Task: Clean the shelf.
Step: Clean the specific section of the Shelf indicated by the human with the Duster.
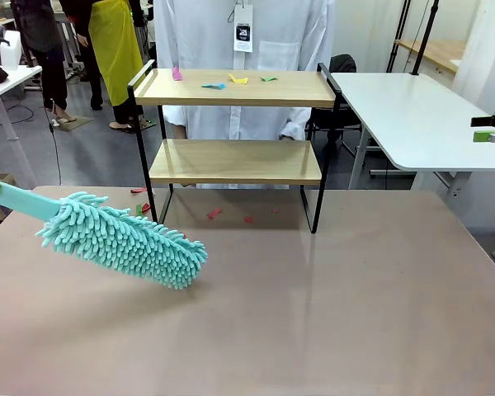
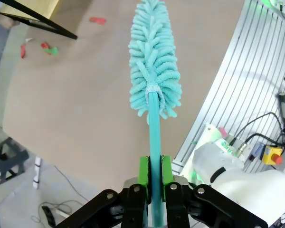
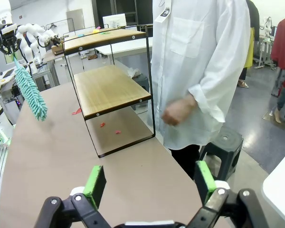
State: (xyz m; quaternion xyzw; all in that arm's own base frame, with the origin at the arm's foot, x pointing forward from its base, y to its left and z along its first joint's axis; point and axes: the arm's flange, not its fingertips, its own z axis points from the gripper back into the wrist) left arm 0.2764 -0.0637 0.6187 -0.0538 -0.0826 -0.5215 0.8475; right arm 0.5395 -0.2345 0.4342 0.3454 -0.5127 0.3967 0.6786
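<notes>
Jaws of the left gripper (image 2: 155,172) clench the handle of a fluffy teal microfibre duster (image 1: 124,241) over the brown table's (image 1: 330,313) left part, bare surface around it. The two-tier wood-and-black-metal shelf (image 1: 235,161) stands mid-table, far side, well apart. The right gripper (image 3: 149,183) gapes wide, holding nothing, at far right.

No print can be read anywhere. A white badge (image 1: 243,29) hangs on a lanyard against the person's white shirt (image 1: 198,49). It carries a small dark square, perhaps a logo, with lines beneath that are too small to make out.
</notes>
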